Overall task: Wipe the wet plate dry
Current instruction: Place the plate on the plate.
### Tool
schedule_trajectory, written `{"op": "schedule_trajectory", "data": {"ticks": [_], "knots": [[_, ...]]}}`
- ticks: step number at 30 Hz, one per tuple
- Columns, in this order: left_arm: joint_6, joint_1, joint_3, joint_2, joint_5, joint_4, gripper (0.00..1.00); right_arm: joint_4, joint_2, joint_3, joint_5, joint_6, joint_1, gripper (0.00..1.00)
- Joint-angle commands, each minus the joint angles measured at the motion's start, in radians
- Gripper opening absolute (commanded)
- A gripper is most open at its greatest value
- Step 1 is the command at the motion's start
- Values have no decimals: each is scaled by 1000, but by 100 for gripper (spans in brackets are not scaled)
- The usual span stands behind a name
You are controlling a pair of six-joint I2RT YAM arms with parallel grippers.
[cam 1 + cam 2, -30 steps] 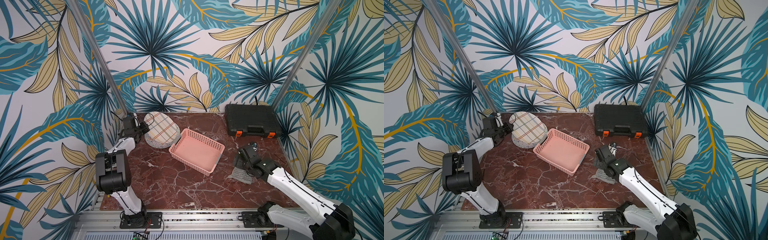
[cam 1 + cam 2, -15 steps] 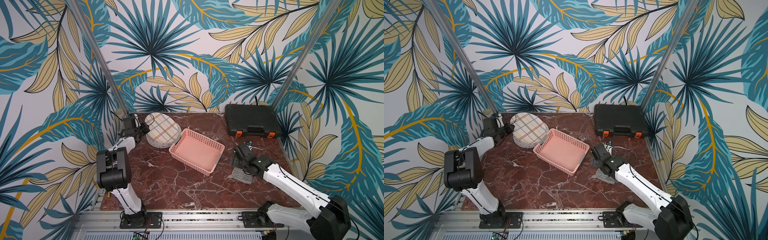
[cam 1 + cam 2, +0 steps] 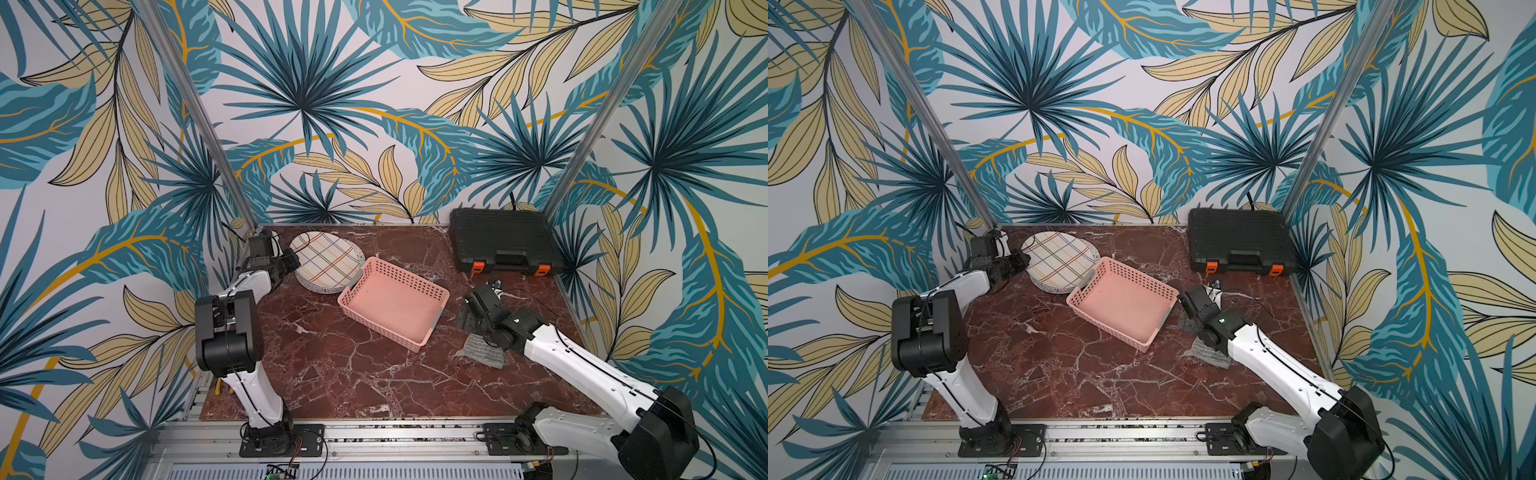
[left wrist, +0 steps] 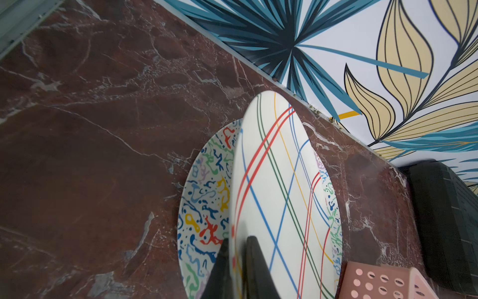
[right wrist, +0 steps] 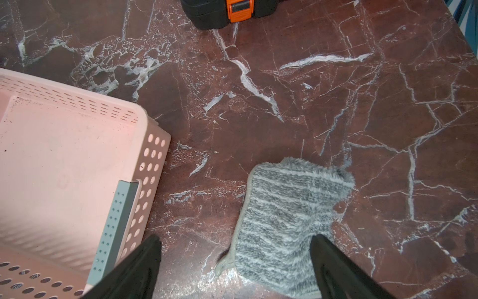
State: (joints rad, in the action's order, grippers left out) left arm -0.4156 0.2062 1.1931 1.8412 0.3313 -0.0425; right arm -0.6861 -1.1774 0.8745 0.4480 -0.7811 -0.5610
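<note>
A white plate with coloured crossing lines is tilted up at the back left, one edge raised off a squiggle-patterned plate under it. My left gripper is shut on the striped plate's rim, one finger on each face. A grey striped cloth lies flat on the marble at the right. Above the cloth, my right gripper is open, its fingers spread either side of the cloth's near end without touching it.
A pink perforated basket stands between the plates and the cloth, close to the right gripper. A black case with orange latches sits at the back right. The back wall runs just behind the plates.
My right gripper has shifted a little left and back over the cloth, still open. The left gripper has come down a little, lowering the striped plate's raised edge.
</note>
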Motion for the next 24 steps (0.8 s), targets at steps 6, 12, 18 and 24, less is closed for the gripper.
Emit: {"op": "schedule_trajectory", "data": {"ticks": [6, 12, 18, 24], "knots": [[194, -2, 2, 75, -151, -232, 13, -20, -12, 23, 20, 9, -7, 93], [200, -1, 11, 93, -153, -277, 18, -21, -13, 25, 20, 11, -9, 94], [196, 1, 19, 102, -160, -287, 25, -25, -7, 22, 24, 11, -9, 94], [193, 2, 29, 110, -164, -300, 31, -22, -7, 21, 23, 9, -13, 93]]}}
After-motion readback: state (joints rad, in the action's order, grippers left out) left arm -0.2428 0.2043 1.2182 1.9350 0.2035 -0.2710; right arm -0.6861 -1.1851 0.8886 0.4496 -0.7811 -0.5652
